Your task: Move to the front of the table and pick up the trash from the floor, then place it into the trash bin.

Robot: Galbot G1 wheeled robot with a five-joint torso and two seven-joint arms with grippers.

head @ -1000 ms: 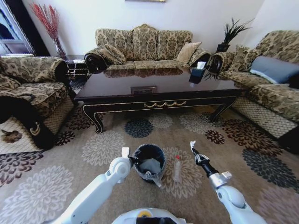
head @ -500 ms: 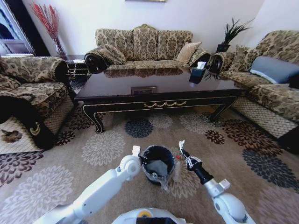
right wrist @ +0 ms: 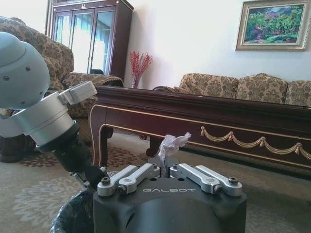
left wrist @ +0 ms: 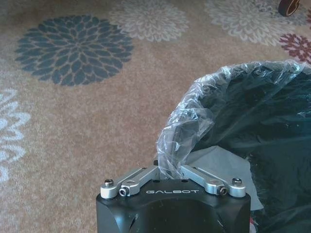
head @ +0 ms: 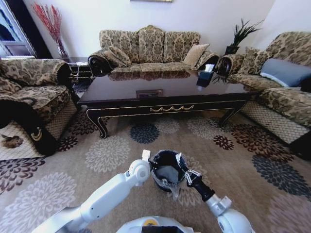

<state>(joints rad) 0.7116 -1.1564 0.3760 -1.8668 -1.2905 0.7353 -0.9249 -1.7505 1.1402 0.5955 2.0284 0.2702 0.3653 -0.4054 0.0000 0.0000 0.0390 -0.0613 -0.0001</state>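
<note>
L gripper point(left wrist: 167, 175) pinching trash bin point(head: 165, 160) liner, R gripper point(right wrist: 166, 165) clamping plastic

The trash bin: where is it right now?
In the head view the trash bin sits on the carpet before the table, between the left hand and right hand.

The floor point(head: 121, 133) is a beige carpet with big round flower medallions in navy, maroon, grey and cream. The table point(head: 165, 92) is dark glossy wood with a gold swirl on the front rail. The trash bin point(head: 167, 170) is black with a clear crinkly liner over the rim. Both arms are white and silver with black grippers. The sofas point(head: 148, 46) have an olive and tan damask print, and one has a plain grey cushion point(head: 284, 72).
</note>
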